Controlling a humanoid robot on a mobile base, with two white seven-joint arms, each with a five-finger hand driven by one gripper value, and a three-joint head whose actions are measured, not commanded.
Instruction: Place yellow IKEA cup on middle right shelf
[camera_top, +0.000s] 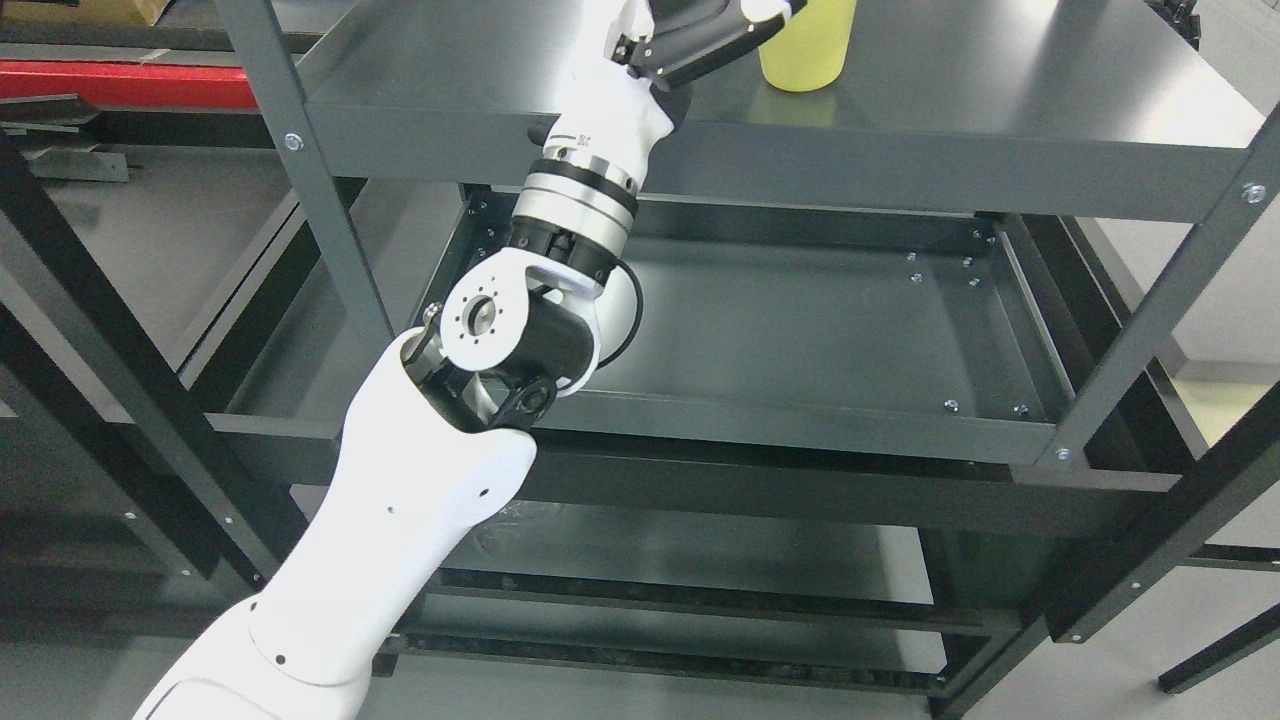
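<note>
The yellow cup stands upright on the upper grey shelf, near the top edge of the head view; its upper part is cut off. My left arm rises from the lower left, past the shelf's front lip. My left hand is right beside the cup's left side, mostly cut off by the picture's top edge. It does not grip the cup. The shelf below is a dark tray with nothing on it. The right arm does not show.
Grey uprights frame the rack at the left and right. A lower shelf lies beneath. A red bar and a cardboard box sit beyond at the upper left. Dark frame bars cross the left side.
</note>
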